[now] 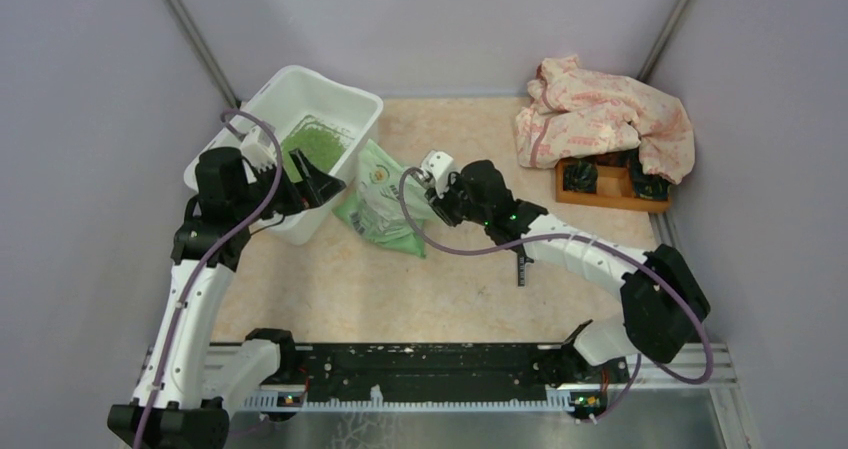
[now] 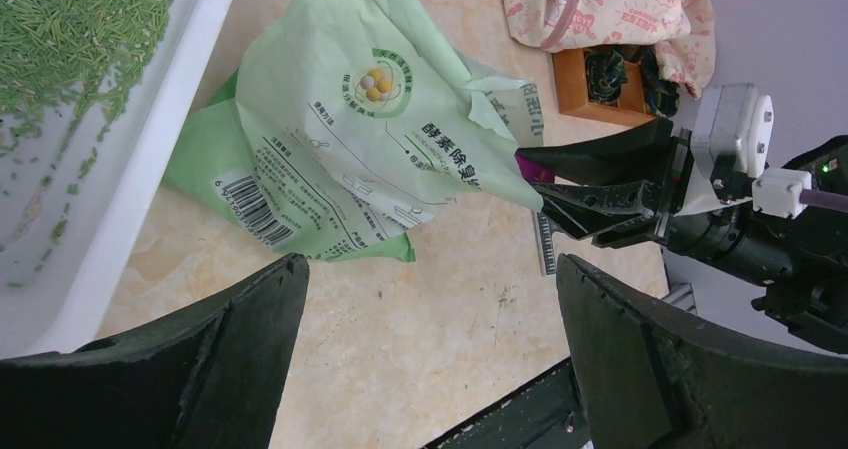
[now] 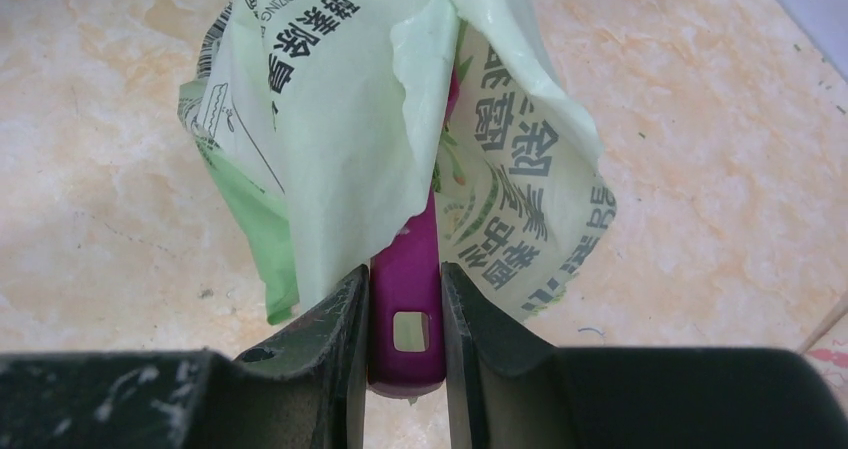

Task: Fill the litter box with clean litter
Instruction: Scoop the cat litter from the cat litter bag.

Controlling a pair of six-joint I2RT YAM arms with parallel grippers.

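**Purple handle pinched at the bag, green litter lying in the box**

Nearest, along the front edge of the table [image 1: 330, 289]: both arm bases on a black rail [image 1: 430, 364].

Up the left side: the left claw [image 2: 432, 264], hovering at the near right corner of the litter box [image 1: 290, 84]. Fingers [image 2: 220, 339] spread wide apart, with nothing between them, just beside the box's white rim.

Mid-table, reaching in from the right: the right claw [image 3: 402, 274], clamped on a purple handle [image 3: 405, 314]. Handle running away from the fingertips into the crumpled mouth of a light green printed bag [image 3: 330, 119], its far end hidden by the plastic. Bag slumped on the table right up against the box's right wall, barcode end toward the box.

Beyond, at far left: the box itself, with clean litter [image 1: 318, 144] as a green patch on its floor, toward the far end. Loose grains scattered around the patch, white bottom showing past it.

Farthest, at the right rear: a crumpled pink-printed cloth [image 1: 600, 114], draped over the back of an orange wooden tray [image 1: 610, 201], with dark items in its compartments, too small to name.
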